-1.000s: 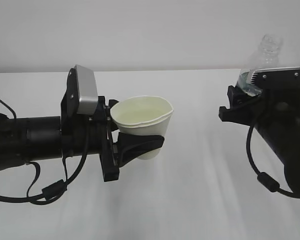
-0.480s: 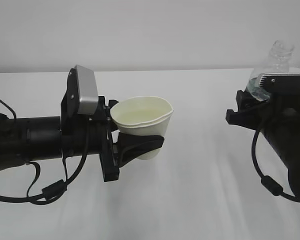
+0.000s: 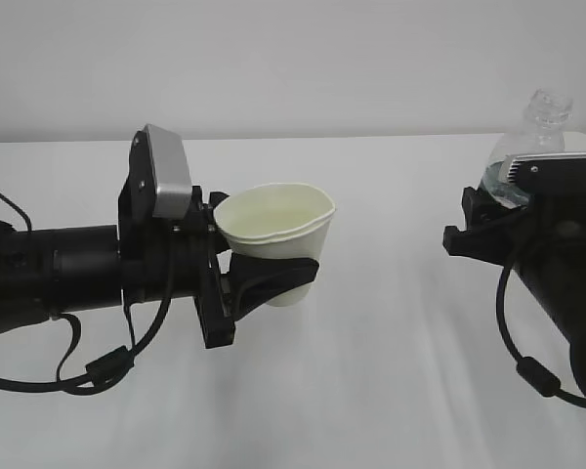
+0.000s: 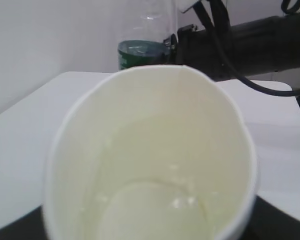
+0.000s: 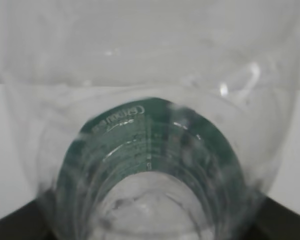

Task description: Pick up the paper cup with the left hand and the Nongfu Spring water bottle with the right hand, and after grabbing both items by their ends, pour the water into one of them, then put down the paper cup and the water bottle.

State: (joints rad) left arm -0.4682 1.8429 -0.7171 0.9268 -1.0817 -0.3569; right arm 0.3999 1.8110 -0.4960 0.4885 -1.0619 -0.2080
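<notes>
Left hand [image 3: 273, 278]: clamped round the lower part of the cup [image 3: 273, 234], which you are holding above the table [image 3: 391, 391], rim up and slightly squashed out of round. The left wrist view shows a little water [image 4: 155, 210] pooled in its bottom.

Right hand [image 3: 479, 220]: gripping the bottle [image 3: 537, 122] low on its body, neck up and nearly upright, well apart from the cup. Through its clear wall, the right wrist view shows the green label [image 5: 155, 150].

Risks for you:
- Squeezed cup. A firmer squeeze could buckle the paper wall and slop the water out.
- Tilt on set-down. If you lower the cup with its base not flat, it may tip as the jaws let go.
- Open bottle. No cap shows, so a swing or lean of the right arm could spill what remains.

Surroundings: plain white table, pale wall [image 3: 293, 59] behind. Nothing lies under either hand to block the way down.
</notes>
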